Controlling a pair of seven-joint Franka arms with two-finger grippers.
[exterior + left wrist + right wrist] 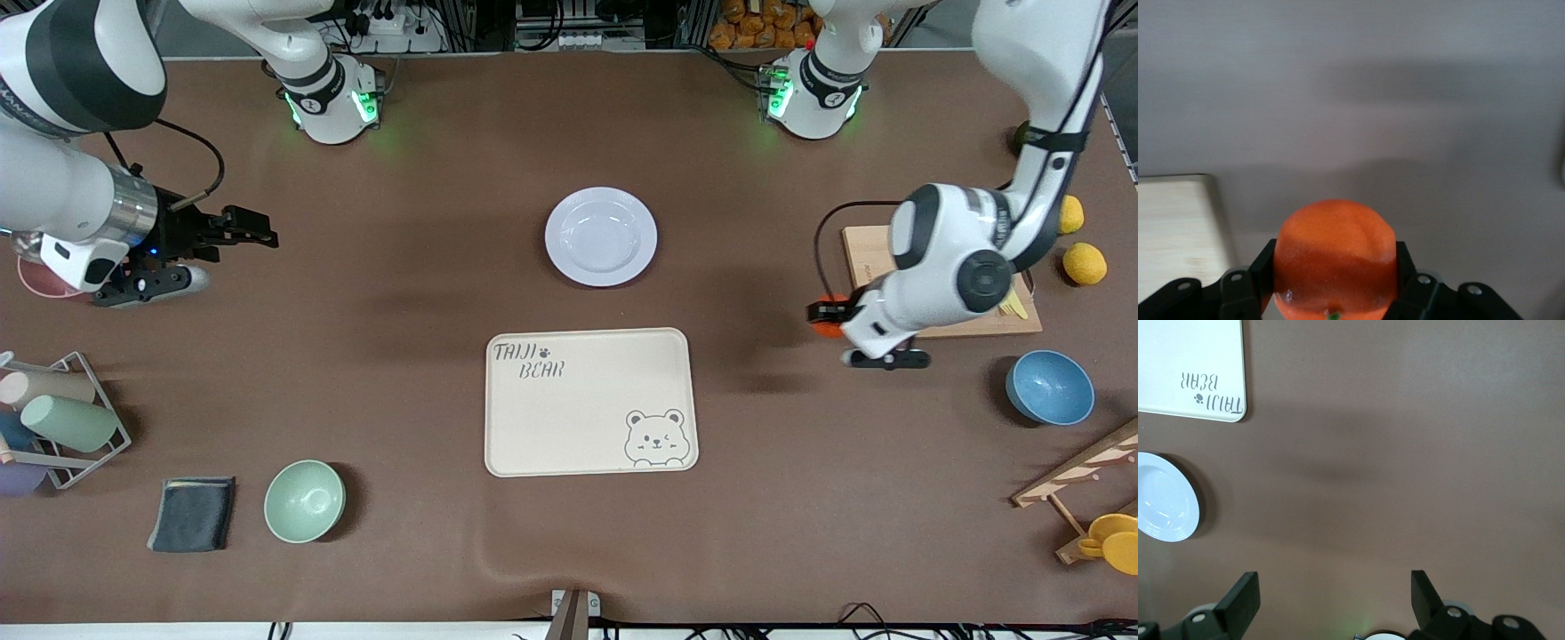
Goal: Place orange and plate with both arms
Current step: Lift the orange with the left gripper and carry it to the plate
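Left end effector (822, 313) clamped on the orange (1335, 257), fingers (1408, 267) pressing both flanks of the fruit, stem end tucked back toward the palm. Seen from the front, the orange (829, 327) shows only as a sliver under the wrist, at the edge of the wooden board (867, 253), toward the left arm's end of the worktop. It's lifted off the surface.

Plate (601, 236) sits untouched mid-worktop, empty, just farther from the front cam than the bear tray (590, 402). Tray also bare. Orange and plate well apart.

Right end effector (253, 233) hangs over bare worktop toward the right arm's end, jaws spread wide, nothing in them. Right wrist cam shows both fingers (1239, 603) apart w/ brown worktop between, plate (1165, 505) and tray corner (1211, 387) off at a distance. Arm looks to be waiting.

Step in hand, my read: carry of the orange, pick already made. Plate step not begun.

Next calls for: carry the orange on to the plate, let go of it there. Right arm needs to reach the plate rim, which is a thin, glossy edge, likely slippery, so it wants a low approach. Likely both end on the tray, orange on plate, but the order is a guess.

Nearby, not involved: two lemons (1085, 263), blue bowl (1049, 387), green bowl (304, 500).
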